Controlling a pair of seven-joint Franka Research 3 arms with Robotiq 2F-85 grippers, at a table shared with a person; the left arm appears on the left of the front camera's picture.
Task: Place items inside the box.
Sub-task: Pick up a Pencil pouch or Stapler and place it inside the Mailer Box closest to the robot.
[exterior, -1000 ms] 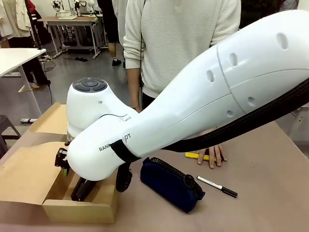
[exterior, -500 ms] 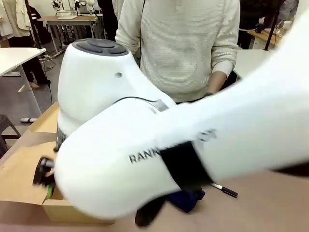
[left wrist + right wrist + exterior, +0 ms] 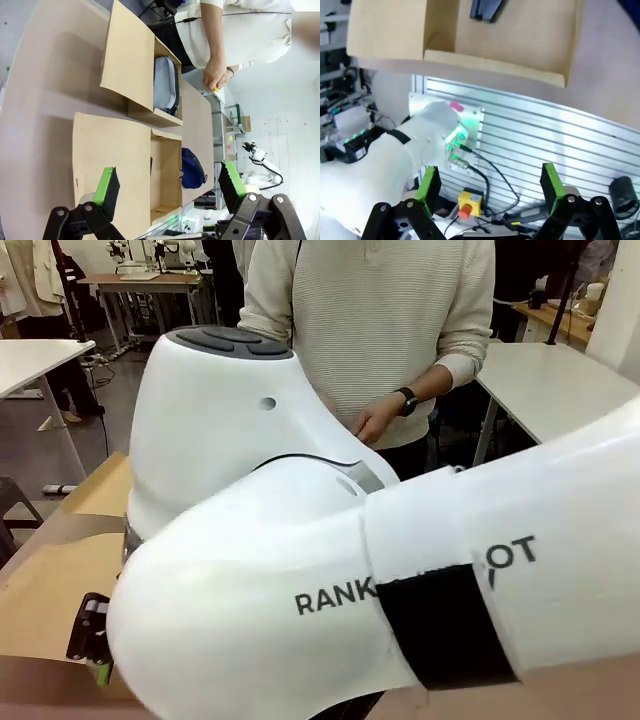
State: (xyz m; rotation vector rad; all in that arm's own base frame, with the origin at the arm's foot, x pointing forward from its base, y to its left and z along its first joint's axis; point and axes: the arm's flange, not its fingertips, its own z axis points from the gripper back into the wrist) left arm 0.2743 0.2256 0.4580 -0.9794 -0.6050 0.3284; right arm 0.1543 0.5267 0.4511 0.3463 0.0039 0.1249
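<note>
The box sits open near the worktop's near left corner, its flap laid flat, and a black stapler lies on its floor. The navy-blue pouch rests on the worktop just beside the box. The smaller box stands beyond it, holding a pale pouch. At the far edge the person's hand pinches a small yellow item. The left gripper and the right gripper both hang spread wide and empty.
</note>
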